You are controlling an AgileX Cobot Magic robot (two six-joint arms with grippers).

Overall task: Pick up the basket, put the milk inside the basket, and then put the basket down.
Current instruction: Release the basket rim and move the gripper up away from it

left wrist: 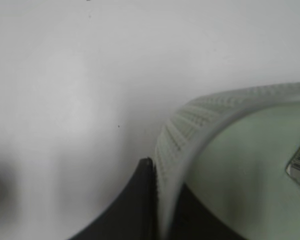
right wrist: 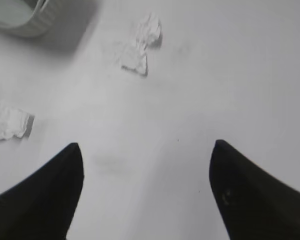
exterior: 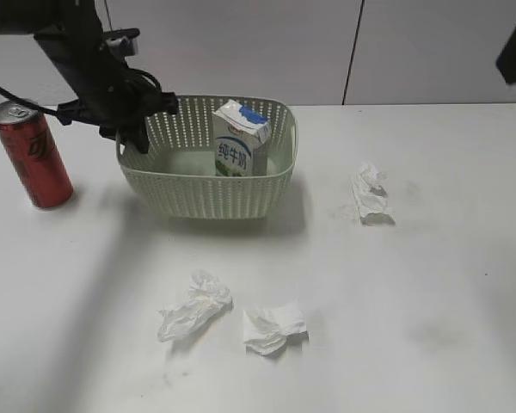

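Crumpled tissues (exterior: pixel 232 317) lie before the basket (exterior: pixel 208 191) holding the milk (exterior: pixel 239 138), its left rim pinched by the left gripper (left wrist: pixel 162 210), right gripper (right wrist: pixel 146 192) spread wide

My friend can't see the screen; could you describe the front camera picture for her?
A milk carton stands inside a green basket whose left rim a black robot gripper holds. A red can stands left; three crumpled tissues lie around.
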